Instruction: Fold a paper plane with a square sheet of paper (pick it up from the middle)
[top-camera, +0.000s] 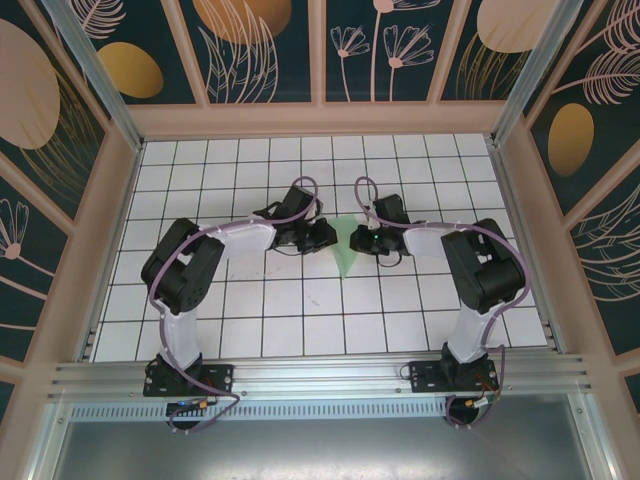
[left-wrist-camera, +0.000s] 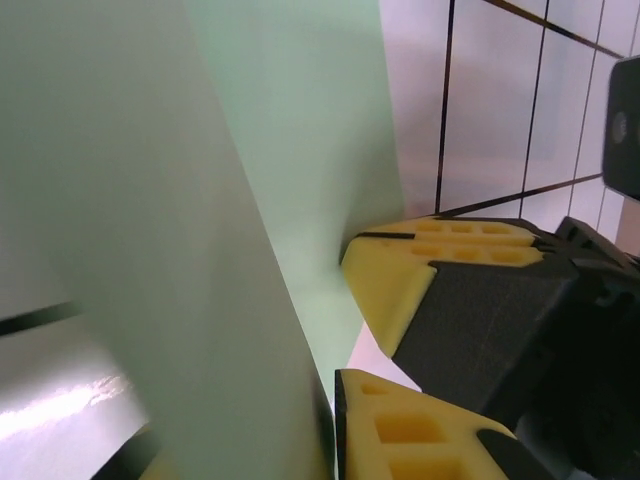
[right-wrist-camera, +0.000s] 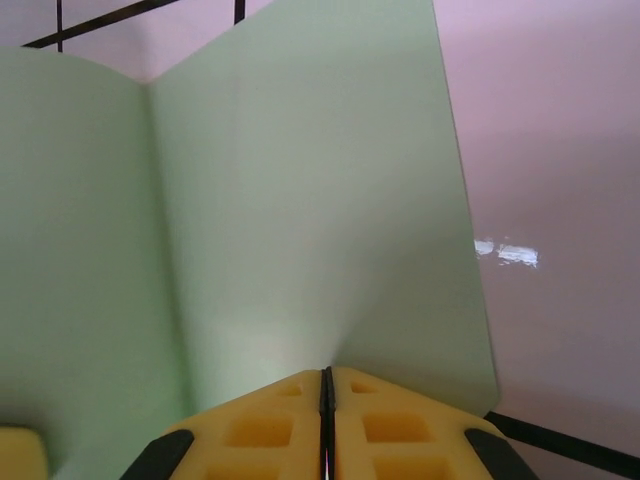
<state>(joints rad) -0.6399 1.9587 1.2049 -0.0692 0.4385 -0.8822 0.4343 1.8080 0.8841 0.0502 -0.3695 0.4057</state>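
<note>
The sheet of paper (top-camera: 346, 250), creased, sat between the two claws at the middle of the worktop (top-camera: 300, 320). Its narrow tip pointed towards the arm bases, and its long axis ran near to far. The right claw (right-wrist-camera: 325, 378) was resting on top of it. The left claw (top-camera: 322, 238) was just beside the opposite edge, and I could not tell its grip.

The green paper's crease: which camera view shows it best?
The right wrist view: the green paper is close and sharp, and its crease is plain. The top external view shows it as a small wedge. The left wrist view shows it as blurred panels.
</note>
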